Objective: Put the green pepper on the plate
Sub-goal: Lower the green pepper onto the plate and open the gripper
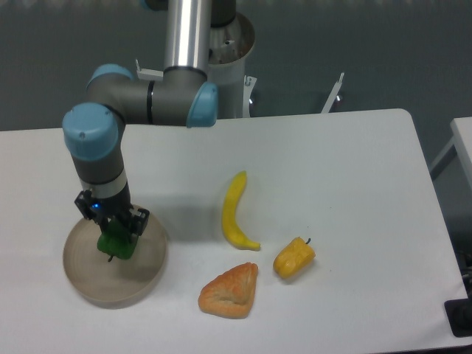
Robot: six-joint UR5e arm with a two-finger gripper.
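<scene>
The claw (115,230) grips the green pepper (116,244) over the plate (144,274), though whether it rests there cannot be told; a banana (236,210) lies well apart.

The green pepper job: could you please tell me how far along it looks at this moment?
Nearly finished. Done: the green pepper has been brought over the plate, away from the banana, yellow pepper and pastry. In hand: the pincer sits on the pepper; whether the pepper rests on the plate cannot be told. Left: any lowering still needed, letting go and lifting the arm clear.
</scene>
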